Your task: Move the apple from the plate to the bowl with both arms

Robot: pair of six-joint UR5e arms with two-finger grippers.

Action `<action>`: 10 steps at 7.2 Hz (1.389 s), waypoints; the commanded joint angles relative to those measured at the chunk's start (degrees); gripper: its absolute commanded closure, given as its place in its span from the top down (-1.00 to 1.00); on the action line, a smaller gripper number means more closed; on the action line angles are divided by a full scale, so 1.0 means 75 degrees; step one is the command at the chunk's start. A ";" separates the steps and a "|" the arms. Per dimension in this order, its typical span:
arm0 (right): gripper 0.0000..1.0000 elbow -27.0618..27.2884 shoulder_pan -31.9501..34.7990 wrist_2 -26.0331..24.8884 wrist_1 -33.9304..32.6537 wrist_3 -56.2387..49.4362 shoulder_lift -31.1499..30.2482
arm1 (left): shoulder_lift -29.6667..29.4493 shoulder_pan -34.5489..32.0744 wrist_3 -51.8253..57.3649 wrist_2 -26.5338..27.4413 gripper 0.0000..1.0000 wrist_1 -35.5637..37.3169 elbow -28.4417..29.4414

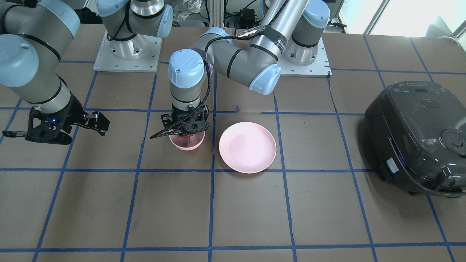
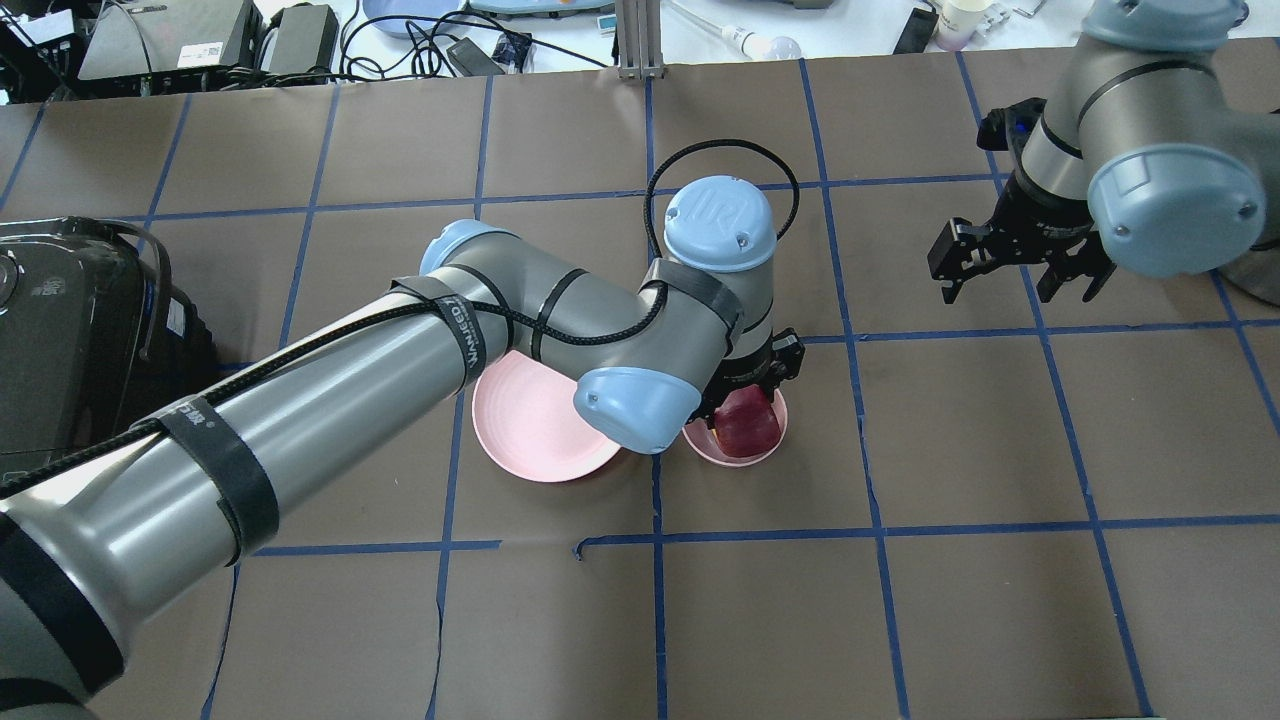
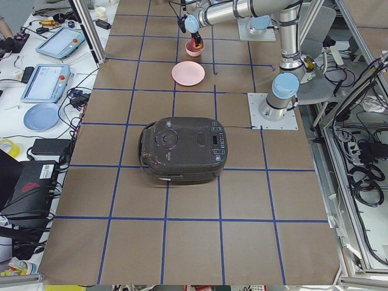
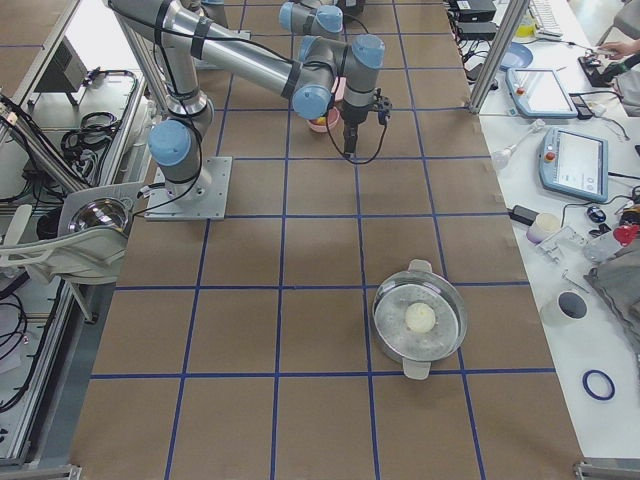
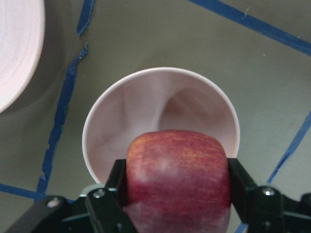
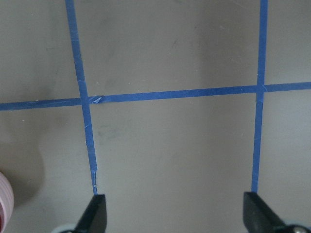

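My left gripper [image 2: 745,390] is shut on the dark red apple [image 5: 177,174] and holds it just over the small deep pink bowl [image 5: 146,111]. The apple [image 2: 748,425] sits low in the bowl's mouth; I cannot tell whether it touches the bottom. In the front view the gripper [image 1: 185,127] covers most of the bowl [image 1: 187,143]. The flat pink plate [image 1: 247,147] lies bare beside the bowl, on my left [image 2: 530,425]. My right gripper [image 2: 1010,285] hangs open and holds nothing, well to the right of the bowl; its wrist view shows its fingertips [image 6: 95,213] apart above tape lines.
A dark rice cooker [image 1: 418,138] stands at the table's left end [image 2: 70,340]. A metal pot [image 4: 420,318] with a white ball in it sits far toward the right end. The left arm's elbow [image 2: 640,405] overhangs part of the plate.
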 commanded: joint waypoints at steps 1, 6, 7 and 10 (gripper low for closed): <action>1.00 -0.0395 0.0013 0.0054 0.0487 -0.0073 -0.0225 | -0.0044 0.0010 0.0881 0.0093 1.00 0.0022 0.0045; 1.00 -0.0877 0.0036 0.0311 0.0594 0.0162 -0.0752 | 0.1135 0.0361 0.2313 0.0129 1.00 -0.1995 0.1517; 1.00 -0.0877 0.0071 0.0300 0.0954 0.0162 -0.0905 | 0.1511 0.0385 0.3198 0.0222 1.00 -0.2504 0.1731; 1.00 -0.1286 0.0363 0.0311 0.1462 0.0185 -0.1280 | 0.2684 0.0502 0.3909 0.0668 1.00 -0.3515 0.1664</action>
